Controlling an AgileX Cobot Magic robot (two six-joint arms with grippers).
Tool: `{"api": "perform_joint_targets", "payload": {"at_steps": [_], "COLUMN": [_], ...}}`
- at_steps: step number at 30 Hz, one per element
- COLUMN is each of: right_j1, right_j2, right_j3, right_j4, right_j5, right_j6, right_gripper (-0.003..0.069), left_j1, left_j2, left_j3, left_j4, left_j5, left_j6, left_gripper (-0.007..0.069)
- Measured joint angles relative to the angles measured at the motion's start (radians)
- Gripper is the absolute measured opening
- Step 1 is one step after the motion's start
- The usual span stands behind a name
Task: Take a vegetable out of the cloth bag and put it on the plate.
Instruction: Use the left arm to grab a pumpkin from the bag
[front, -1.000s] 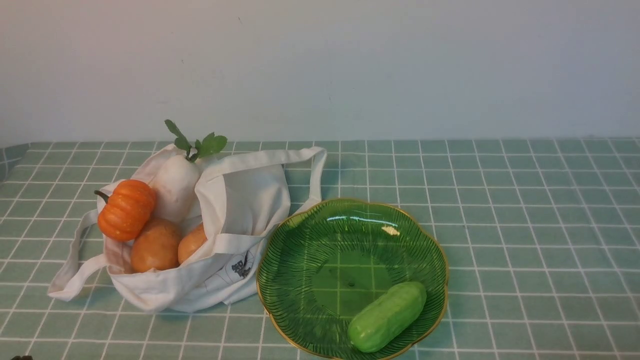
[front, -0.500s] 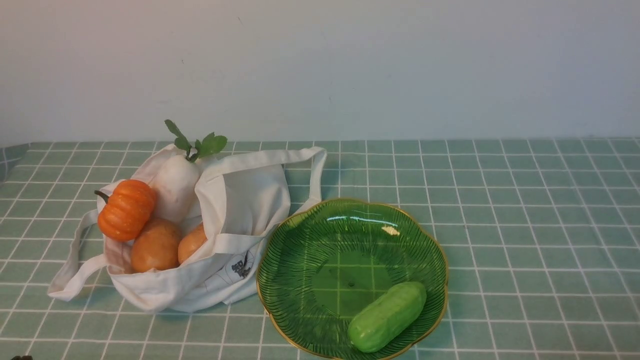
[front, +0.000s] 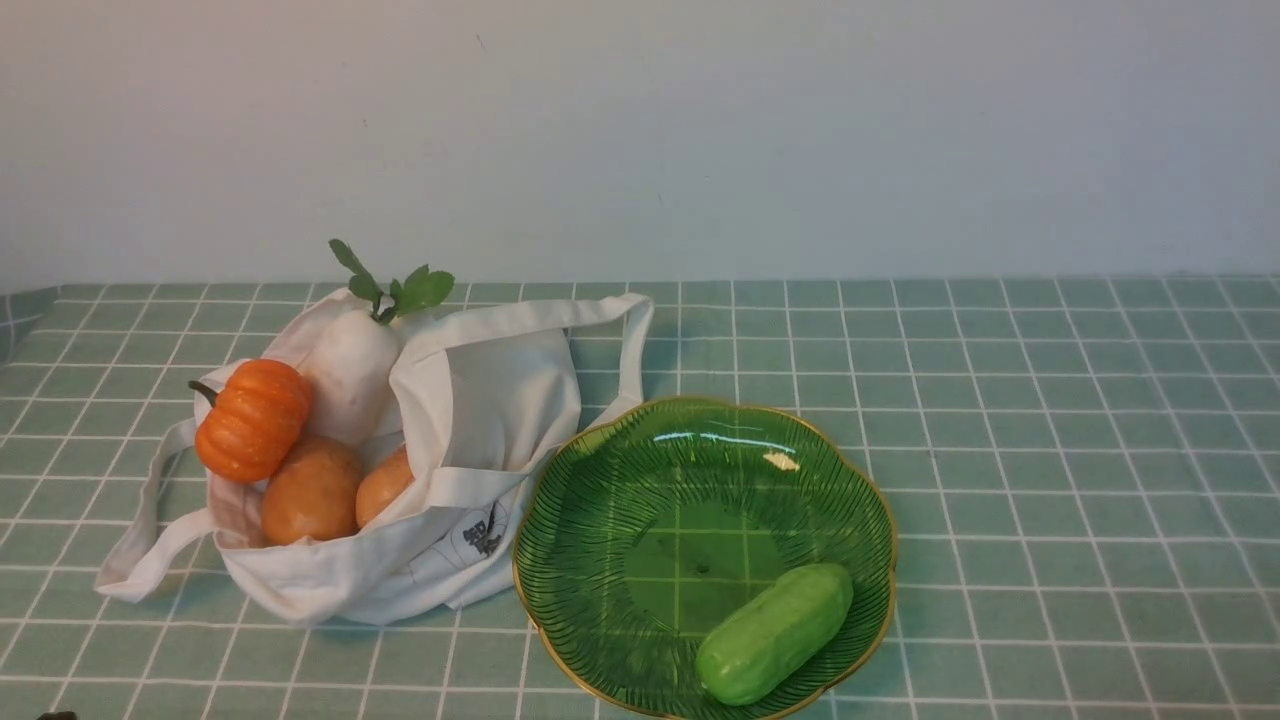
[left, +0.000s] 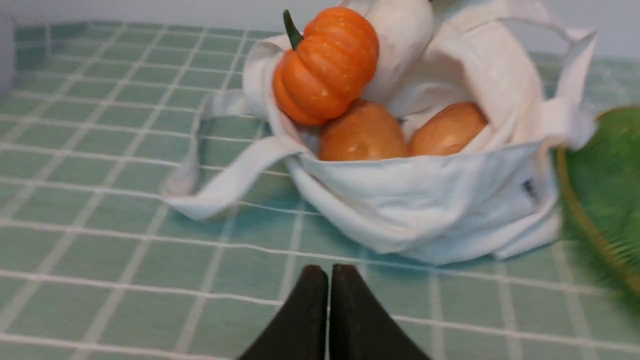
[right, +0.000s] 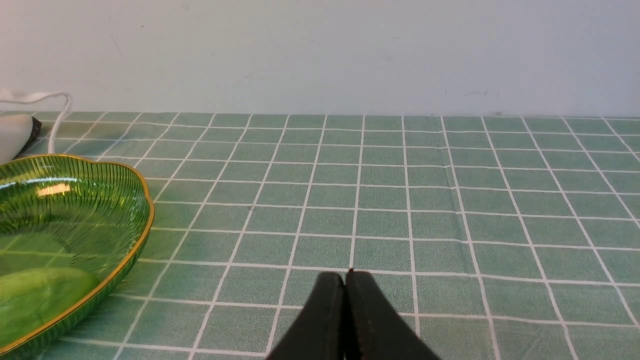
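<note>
Left gripper (left: 328, 280) and right gripper (right: 345, 282), both pinched closed and empty, hover low over the tablecloth (right: 450, 200). Nothing has shifted: pumpkin (front: 252, 420) sits in the cloth bag (front: 500, 400), centre-left, beside the plate (front: 620, 480).

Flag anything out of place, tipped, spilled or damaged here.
Nothing is spilled or damaged. The cloth bag lies slumped with its mouth gaping, and the pumpkin perches at its rim atop the brown round vegetables, looking loosely seated. A cucumber already lies on the plate.
</note>
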Motion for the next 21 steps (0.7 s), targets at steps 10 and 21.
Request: {"api": "perform_joint_targets", "payload": {"at_steps": [10,21], "right_j1": [0.0,0.0], "right_j2": [0.0,0.0], "right_j3": [0.0,0.0], "right_j4": [0.0,0.0], "right_j5": [0.0,0.0], "right_j6": [0.0,0.0], "right_gripper": [-0.0016,-0.0016], "left_j1": [0.0,0.0], "left_j2": [0.0,0.024], "left_j3": [0.001,-0.176], "left_j4": [-0.85,-0.936], "left_j5": [0.005,-0.025], "left_j6": [-0.35,-0.007], "left_gripper": [-0.0005,-0.0005]}}
